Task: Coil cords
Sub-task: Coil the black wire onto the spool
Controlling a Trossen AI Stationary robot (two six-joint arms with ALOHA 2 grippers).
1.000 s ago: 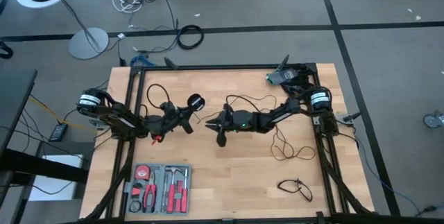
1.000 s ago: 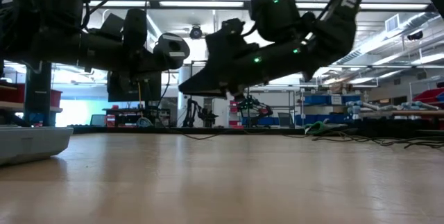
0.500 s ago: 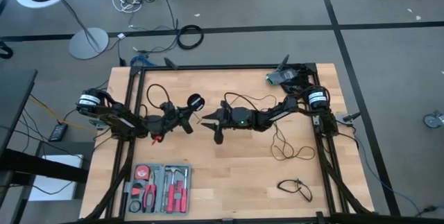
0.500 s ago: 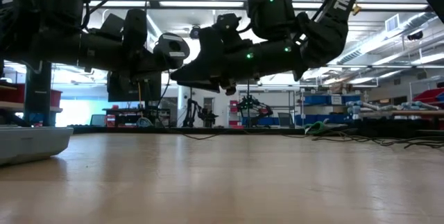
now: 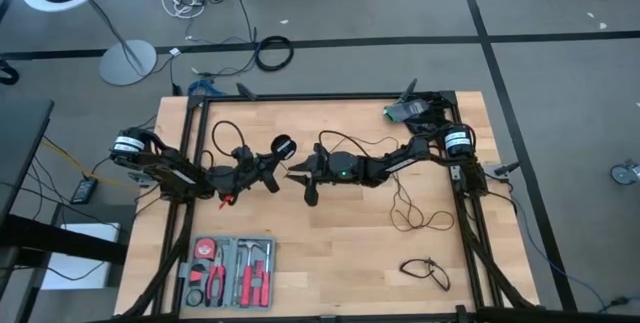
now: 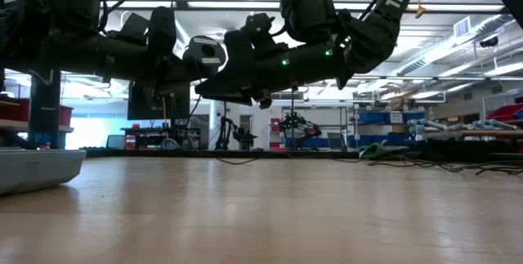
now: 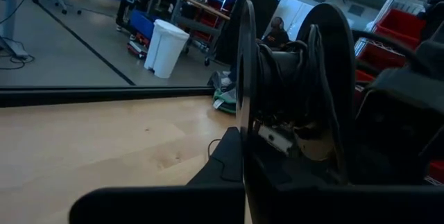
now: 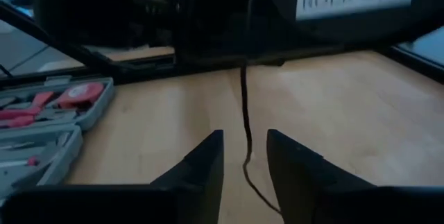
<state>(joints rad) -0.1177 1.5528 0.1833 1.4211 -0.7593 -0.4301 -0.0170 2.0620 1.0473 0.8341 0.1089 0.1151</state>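
Holding a cord spool [image 5: 281, 147] with its fingers clamped together, left gripper [image 5: 262, 171] faces right gripper [image 5: 300, 176], fingers apart around the long cord [image 8: 245, 120] mid-table; short cord [image 5: 427, 271] near right corner, tool case [image 5: 227, 269] front-left, nothing blocking.

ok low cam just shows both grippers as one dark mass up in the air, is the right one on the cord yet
observer: no. In the right wrist view the right gripper is open, and the long cord runs down between its fingers without being pinched.
operator: and the left
observer: the left gripper is shut on the disc, held up just in front of the right one.
operator: any other cord on the table
observer: yes, the short cord lies by itself on the right arm's side, about level with the tool case.
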